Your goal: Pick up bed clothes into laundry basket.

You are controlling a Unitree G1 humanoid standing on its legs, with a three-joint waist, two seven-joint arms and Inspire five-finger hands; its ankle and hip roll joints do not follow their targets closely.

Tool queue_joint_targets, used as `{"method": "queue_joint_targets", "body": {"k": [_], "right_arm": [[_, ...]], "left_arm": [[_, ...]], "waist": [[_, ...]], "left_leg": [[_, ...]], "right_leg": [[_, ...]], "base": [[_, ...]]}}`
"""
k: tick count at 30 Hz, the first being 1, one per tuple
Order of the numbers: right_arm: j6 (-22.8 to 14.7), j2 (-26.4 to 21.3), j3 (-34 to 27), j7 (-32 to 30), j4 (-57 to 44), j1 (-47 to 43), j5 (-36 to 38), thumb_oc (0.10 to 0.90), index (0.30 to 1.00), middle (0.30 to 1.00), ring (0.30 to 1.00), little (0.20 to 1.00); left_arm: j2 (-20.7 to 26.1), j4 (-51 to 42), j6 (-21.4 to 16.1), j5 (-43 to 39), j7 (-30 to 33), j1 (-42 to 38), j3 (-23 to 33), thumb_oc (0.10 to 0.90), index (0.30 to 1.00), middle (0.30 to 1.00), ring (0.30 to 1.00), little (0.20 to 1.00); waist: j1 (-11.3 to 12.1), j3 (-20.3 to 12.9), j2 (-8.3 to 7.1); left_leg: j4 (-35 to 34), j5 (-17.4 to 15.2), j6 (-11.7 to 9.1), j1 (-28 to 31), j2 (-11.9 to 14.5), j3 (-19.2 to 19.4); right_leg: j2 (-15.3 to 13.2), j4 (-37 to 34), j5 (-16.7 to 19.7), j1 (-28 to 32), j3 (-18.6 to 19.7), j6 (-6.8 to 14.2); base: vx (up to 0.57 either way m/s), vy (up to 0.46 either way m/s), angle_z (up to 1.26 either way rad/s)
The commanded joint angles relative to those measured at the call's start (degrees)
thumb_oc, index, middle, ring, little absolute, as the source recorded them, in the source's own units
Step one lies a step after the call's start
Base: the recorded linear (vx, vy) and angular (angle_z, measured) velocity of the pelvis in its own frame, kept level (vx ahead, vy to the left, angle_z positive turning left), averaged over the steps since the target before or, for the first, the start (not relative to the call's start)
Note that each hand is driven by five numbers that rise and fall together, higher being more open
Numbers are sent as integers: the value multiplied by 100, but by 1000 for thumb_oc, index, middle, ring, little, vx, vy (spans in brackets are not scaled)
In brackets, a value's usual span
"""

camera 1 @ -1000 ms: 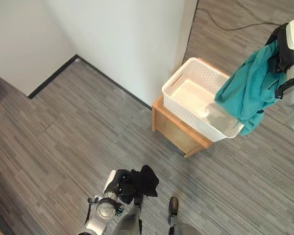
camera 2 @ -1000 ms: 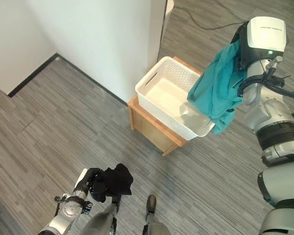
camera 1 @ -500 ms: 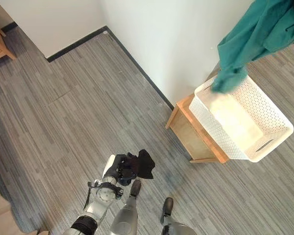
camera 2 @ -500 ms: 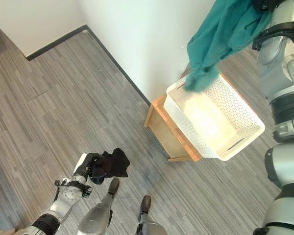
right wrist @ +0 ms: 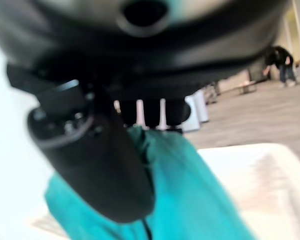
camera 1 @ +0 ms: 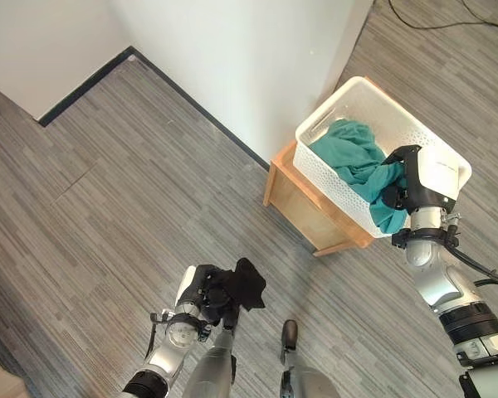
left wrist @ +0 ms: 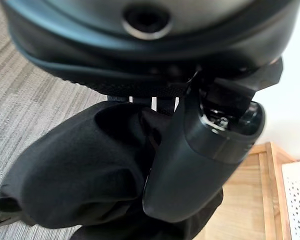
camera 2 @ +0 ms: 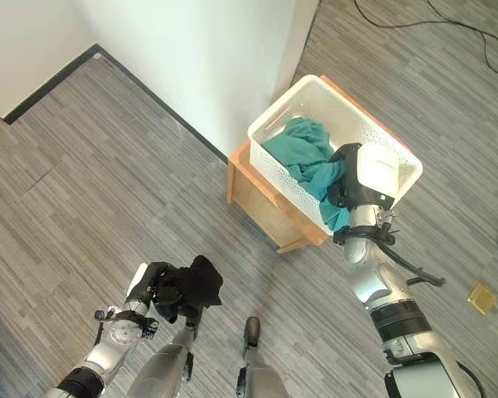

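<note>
A white laundry basket stands on a low wooden stand by the wall. A teal cloth lies heaped inside it, and one end drapes over the near rim. My right hand is at that rim, its fingers curled on the draped end; in the right wrist view the thumb presses on the teal cloth. My left hand is low over the floor, shut on a bunched black cloth. In the left wrist view its thumb lies across that black cloth.
A white wall with a dark skirting runs behind the stand and turns a corner. Grey plank floor lies open to the left. A small yellow square lies on the floor at the right. A person stands far off.
The camera has swung. The teal cloth, held high above the basket before, now lies in it, and my right hand has come down to the rim. The left hand keeps the black cloth.
</note>
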Motion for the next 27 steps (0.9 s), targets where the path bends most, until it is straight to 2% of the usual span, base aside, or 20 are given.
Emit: {"method": "queue_joint_targets", "body": {"k": [1, 4, 10, 19, 20, 21, 27], "right_arm": [[15, -1360, 328, -326, 609, -1683, -316, 400, 300, 300, 300, 300], [49, -1749, 1010, -342, 1555, -2636, -98, 400, 300, 300, 300, 300], [59, -1954, 1509, -408, 1881, -3378, 16, 400, 300, 300, 300, 300], [81, -1775, 1403, -434, 1934, -3279, 86, 400, 300, 300, 300, 300], [114, -1779, 1424, -470, 1979, -3297, 28, 676, 714, 714, 714, 714], [132, -1791, 1448, -485, 2004, -3304, -16, 800, 900, 900, 900, 900], [262, -1792, 1485, -562, 2180, -3320, -189, 800, 900, 900, 900, 900]], "left_arm": [[85, -438, -386, 165, 151, 12, -200, 400, 300, 300, 300, 300], [147, -321, -437, 144, 162, 82, -245, 400, 300, 300, 300, 300], [116, -128, -480, 17, 147, 120, -226, 400, 300, 300, 300, 300], [8, 68, -499, -64, 168, -10, -290, 400, 300, 300, 300, 300], [20, 72, -503, -57, 177, -28, -313, 400, 300, 300, 300, 300], [26, 69, -503, -43, 182, -47, -317, 400, 300, 300, 300, 300], [-2, 69, -463, 68, 296, -194, -319, 400, 300, 300, 300, 300]], "waist": [[177, -342, -81], [231, -297, -43], [237, -289, 40], [284, -254, 88], [293, -237, 83], [294, -226, 82], [272, -180, 105]], "left_leg": [[8, -688, -151, 145, -128, 209], [8, -640, -173, 39, -131, 264], [8, -585, -201, -84, -147, 299], [8, -531, -217, -215, -165, 235], [8, -523, -223, -242, -169, 221], [8, -515, -230, -261, -171, 225], [8, -525, -250, -289, -166, 278]], "right_leg": [[-349, 80, -109, -175, 75, 533], [-324, 42, -44, -296, 112, 556], [-300, 18, 5, -438, 148, 571], [-295, 18, 2, -510, 77, 571], [-293, 18, 5, -527, 69, 570], [-293, 22, 10, -540, 62, 570], [-285, 20, 27, -575, 38, 585]], "base": [[-57, -13, 4], [-46, -5, 1], [-7, 5, -3], [-1, -10, 2], [-23, -19, 3], [-31, -21, 8], [-22, -12, 9]]}}
